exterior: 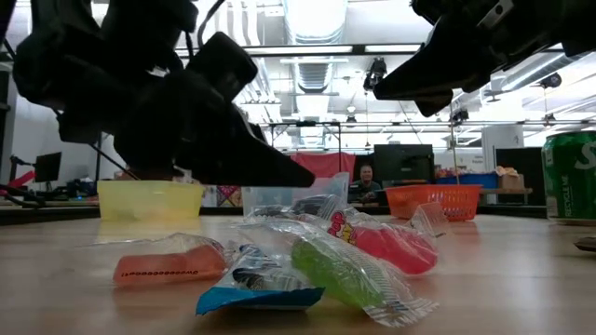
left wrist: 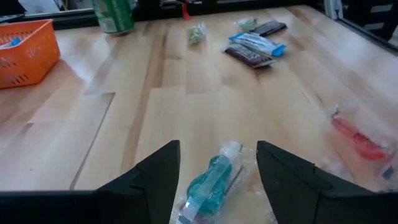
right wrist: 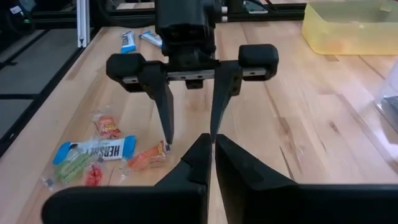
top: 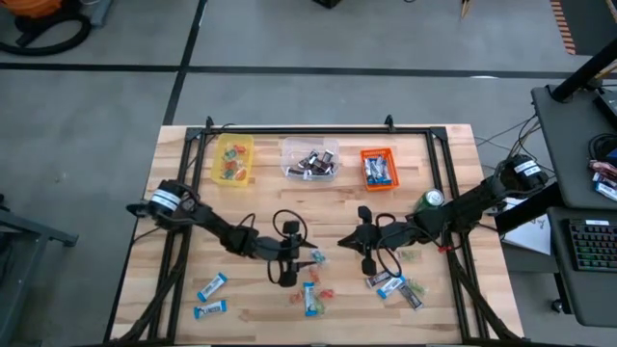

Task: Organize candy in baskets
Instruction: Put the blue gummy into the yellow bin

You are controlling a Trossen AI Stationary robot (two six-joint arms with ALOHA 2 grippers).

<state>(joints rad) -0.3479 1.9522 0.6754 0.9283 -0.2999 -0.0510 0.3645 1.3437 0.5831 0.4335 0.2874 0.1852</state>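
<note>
Left claw (left wrist: 217, 171) spread over a green candy (left wrist: 209, 185) on the desk (left wrist: 186, 93); right claw (right wrist: 211, 152) pressed together.

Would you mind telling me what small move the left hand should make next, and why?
Probably lower and close. The left hand is open, and a green wrapped candy lies on the table between its fingers, not yet gripped. The right hand waits shut nearby.

Bright ceiling strip lights (exterior: 317, 48) leave my left claw (exterior: 209, 121) a dark blur; the green wrapped candy (exterior: 340, 270) beneath it glares, room beyond soft.
</note>
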